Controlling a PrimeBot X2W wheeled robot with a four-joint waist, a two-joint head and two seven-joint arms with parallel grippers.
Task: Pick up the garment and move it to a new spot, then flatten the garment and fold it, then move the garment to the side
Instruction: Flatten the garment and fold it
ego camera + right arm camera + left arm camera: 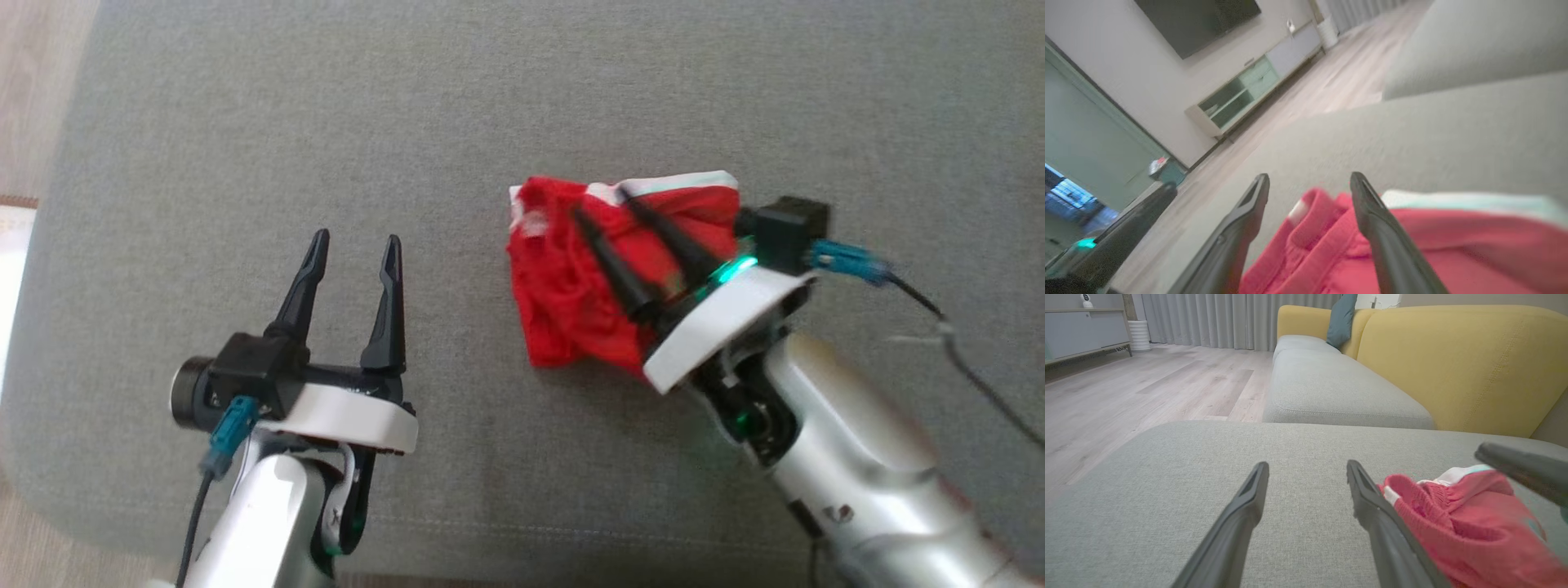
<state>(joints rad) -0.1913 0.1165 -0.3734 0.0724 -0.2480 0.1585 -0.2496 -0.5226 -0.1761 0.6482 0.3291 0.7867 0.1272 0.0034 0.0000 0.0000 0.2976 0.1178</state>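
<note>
The garment (563, 302) is a crumpled red piece with a white trim, lying in a heap on the grey cushion (490, 106) right of centre. My right gripper (602, 204) hovers over it from the lower right, open, both dark fingers spread across the cloth and pinching nothing. The right wrist view has the same open gripper (1310, 177) above the red garment (1453, 245). My left gripper (357, 239) stands open over bare cushion to the garment's left. In the left wrist view that gripper (1307, 465) has the garment (1466, 522) just beyond its right finger.
The cushion's front edge (490, 531) and left edge drop to a wooden floor (1147, 388). A yellow sofa back (1453, 363) with a teal pillow (1341, 318) stands beyond the cushion. A low cabinet (1249, 90) lines the far wall.
</note>
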